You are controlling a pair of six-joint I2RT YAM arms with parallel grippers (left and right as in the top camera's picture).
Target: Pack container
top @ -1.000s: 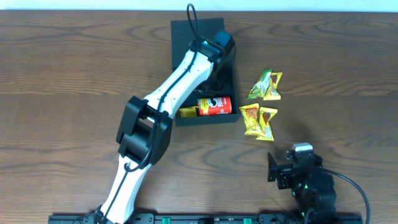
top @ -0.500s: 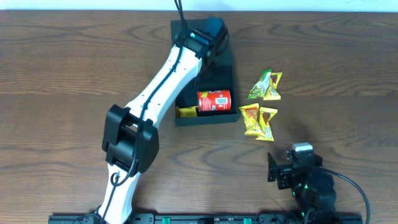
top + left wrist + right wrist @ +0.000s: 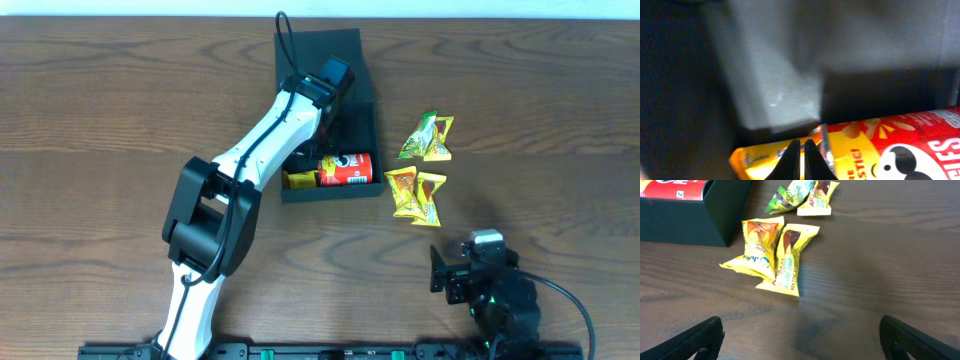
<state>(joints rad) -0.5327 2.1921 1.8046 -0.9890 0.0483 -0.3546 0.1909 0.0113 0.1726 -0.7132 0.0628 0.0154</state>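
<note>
My left arm rises from the near edge of the table to a dark elbow joint. From there the white forearm runs diagonally away and to the right, so the wrist sits over the container. The container stands at the far middle of the table, and its lid is folded back on the far side. My left gripper points down into the box, with the two dark fingertips drawn together to a hairline gap and nothing between them. Just past those tips, the left wrist camera shows a red can lying on its side at the near end of the container. A yellow packet sits beside the can's end. A pale stretch of the box's floor fills the view above them, and I cannot tell whether my fingertips touch the can.

My right arm is folded low at the near right corner of the table, well apart from the container. The right gripper slants down toward the table and faces the far side, with its fingers spread wide and holding nothing. Ahead of it on the bare wood lie two yellow snack packets, touching each other just beside the container's near right corner. A green and yellow pair lies farther off.
</note>
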